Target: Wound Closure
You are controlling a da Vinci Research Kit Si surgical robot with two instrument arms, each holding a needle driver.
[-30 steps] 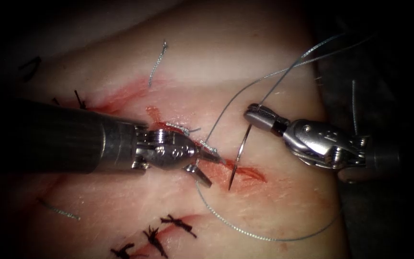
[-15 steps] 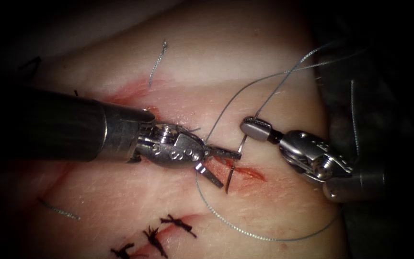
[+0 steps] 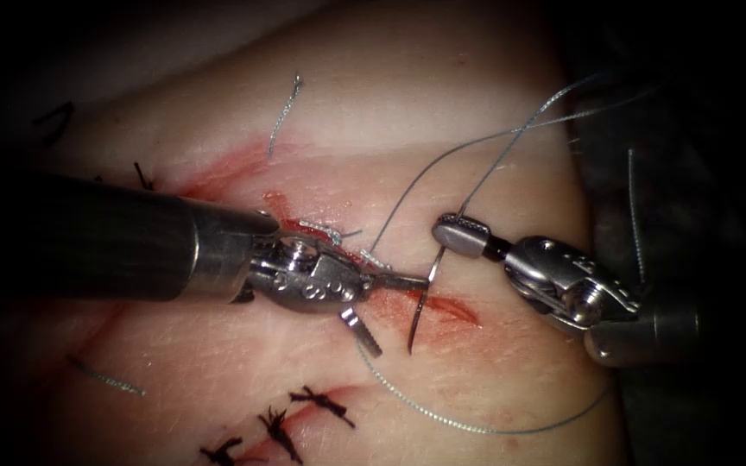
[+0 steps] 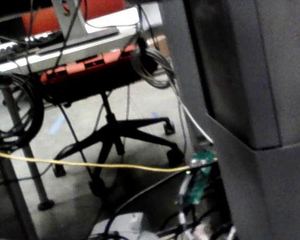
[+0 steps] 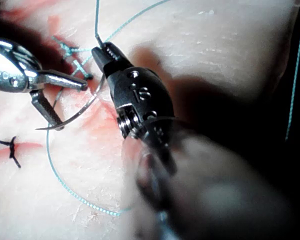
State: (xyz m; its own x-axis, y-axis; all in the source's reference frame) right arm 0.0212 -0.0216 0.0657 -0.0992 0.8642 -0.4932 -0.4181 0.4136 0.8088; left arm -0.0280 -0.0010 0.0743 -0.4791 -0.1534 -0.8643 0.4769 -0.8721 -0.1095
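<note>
The tissue carries a red-stained cut near its middle. The left tool lies nearly level over the tissue's left half, its jaws spread wide and empty, the upper one reaching to the needle. The right tool slants in from the tissue's right edge, jaws clamped on the needle's thread end, its point hanging free over the cut while thread loops below.

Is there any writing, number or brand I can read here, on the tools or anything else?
A letter "S" can be read on each gripper.
Right gripper: embossed marks on its metal body, an "S" among them.
Left gripper: small round dots on its body, and an embossed "S".
Tissue: no writing.
</note>
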